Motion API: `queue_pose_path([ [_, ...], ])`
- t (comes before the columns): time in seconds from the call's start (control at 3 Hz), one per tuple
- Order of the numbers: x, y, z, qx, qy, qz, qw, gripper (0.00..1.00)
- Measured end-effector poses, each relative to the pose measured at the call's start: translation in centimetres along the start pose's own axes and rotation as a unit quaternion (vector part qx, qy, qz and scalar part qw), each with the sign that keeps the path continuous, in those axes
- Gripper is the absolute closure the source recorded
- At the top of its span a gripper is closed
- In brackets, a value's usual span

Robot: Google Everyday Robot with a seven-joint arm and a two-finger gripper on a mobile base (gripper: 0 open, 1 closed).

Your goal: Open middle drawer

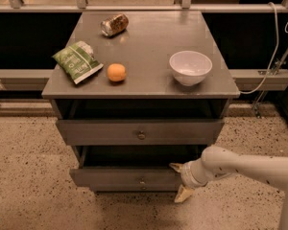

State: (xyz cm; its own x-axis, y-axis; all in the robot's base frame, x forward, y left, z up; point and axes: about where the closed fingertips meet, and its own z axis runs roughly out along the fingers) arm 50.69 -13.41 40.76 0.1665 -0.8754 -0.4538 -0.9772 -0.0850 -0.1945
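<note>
The grey cabinet has stacked drawer fronts. The uppermost front with its knob stands pulled out a little. Below it the middle drawer, a flat grey front with a small round knob, also stands out from the cabinet, with a dark gap above it. The lowest front is hidden beneath it. My gripper is at the right end of the middle drawer's front. It is open, with one fingertip above the front's top edge and the other below it. The white arm comes in from the right.
On the cabinet top lie a green snack bag, an orange, a white bowl and a tipped can. A white cable hangs at the right. Speckled floor surrounds the cabinet.
</note>
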Motion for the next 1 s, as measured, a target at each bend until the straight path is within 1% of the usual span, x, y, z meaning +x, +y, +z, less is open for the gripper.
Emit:
queue_pose_path([
  [0.33,-0.4,3.7,-1.3,-0.023,0.0,-0.001,0.9997,0.2],
  [0.67,-0.8,6.8,-2.3,-0.047,0.002,0.0,0.9989,0.2],
  [1.0,-1.7,10.0,-4.2,-0.075,-0.002,0.004,0.9972,0.19],
])
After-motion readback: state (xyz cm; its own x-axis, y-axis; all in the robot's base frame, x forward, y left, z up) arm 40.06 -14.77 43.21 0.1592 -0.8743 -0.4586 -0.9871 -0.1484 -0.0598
